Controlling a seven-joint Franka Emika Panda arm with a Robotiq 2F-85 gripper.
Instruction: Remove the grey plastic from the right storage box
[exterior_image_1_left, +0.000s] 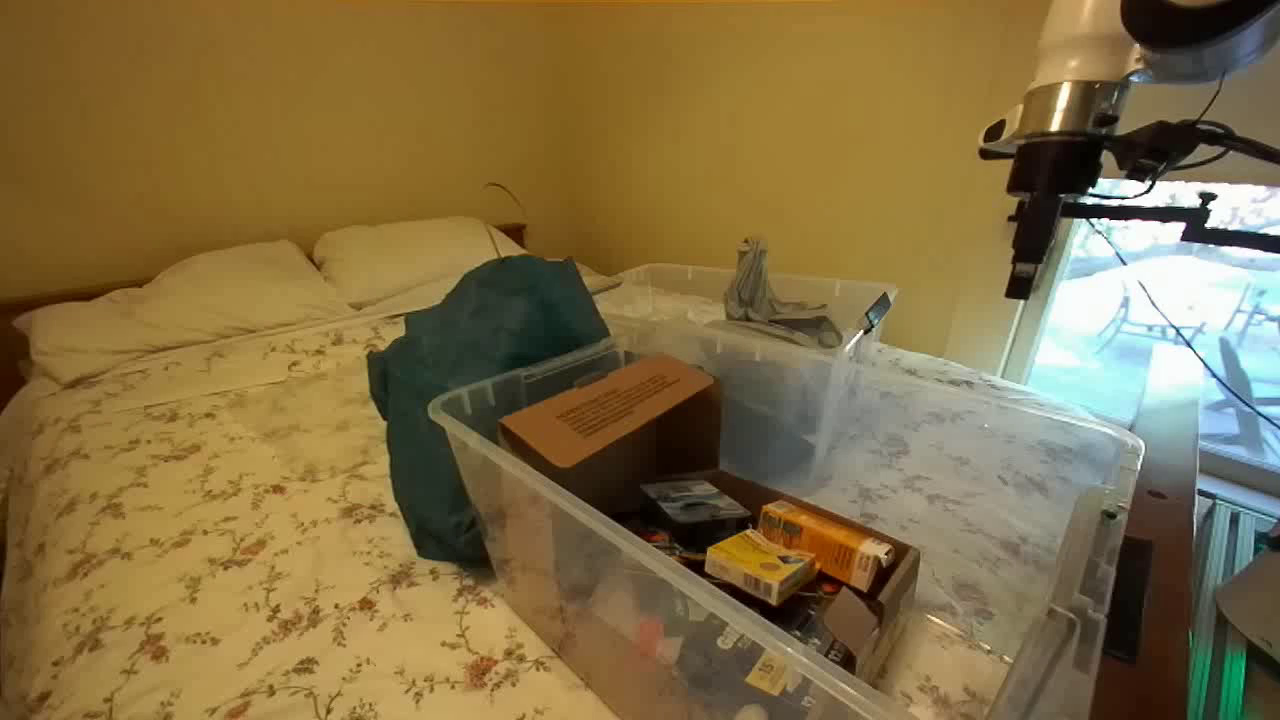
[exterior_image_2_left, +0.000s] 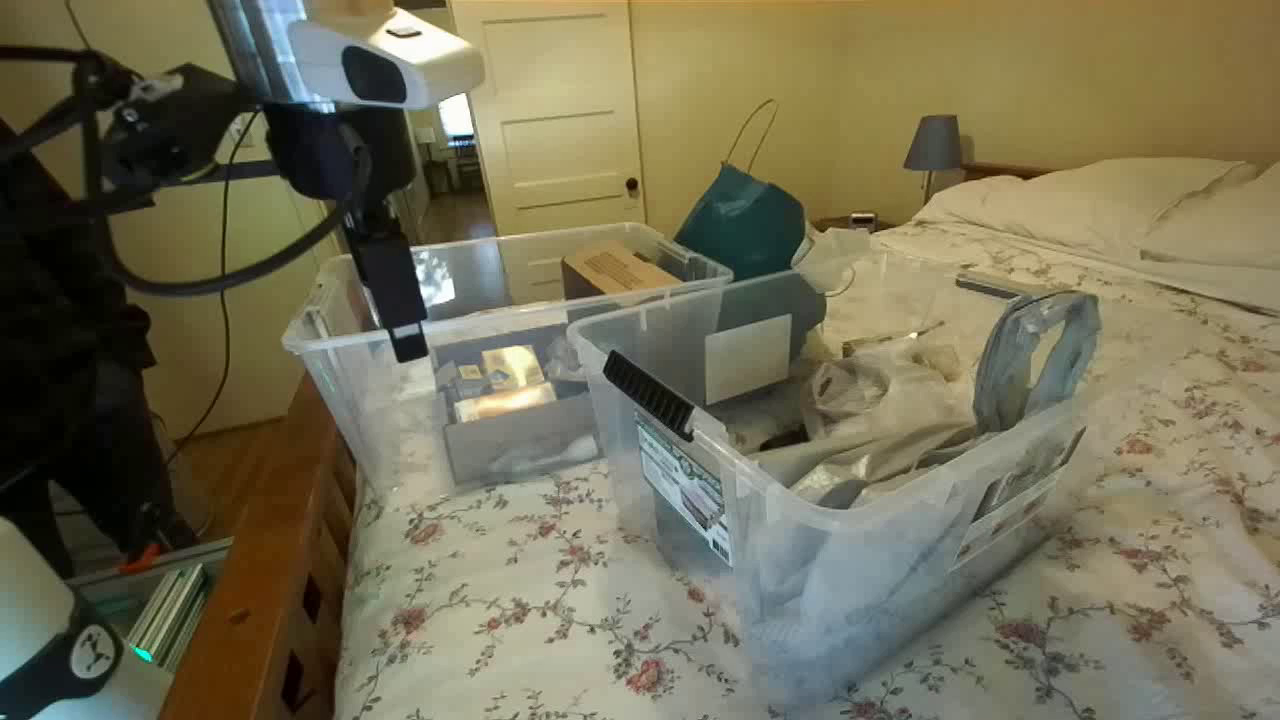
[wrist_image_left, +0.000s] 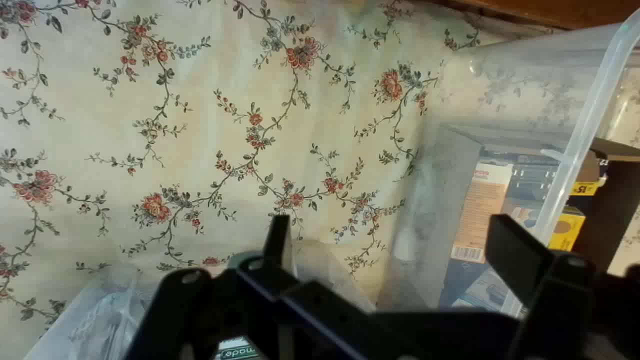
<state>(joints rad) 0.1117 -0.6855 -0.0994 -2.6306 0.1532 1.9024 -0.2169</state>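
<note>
The gripper (wrist_image_left: 390, 235), jaws spread around nothing, hangs high near the foot edge of the bed (exterior_image_2_left: 500, 590), likely for clearance, while the grey plastic (exterior_image_2_left: 1003, 370) stands up in the right box (exterior_image_2_left: 850, 590), set in from that edge, perhaps propped by stiff folds that offer a pinch.

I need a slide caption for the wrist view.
Beyond an open black gripper: cream floral bedspread, two clear plastic boxes.
</note>
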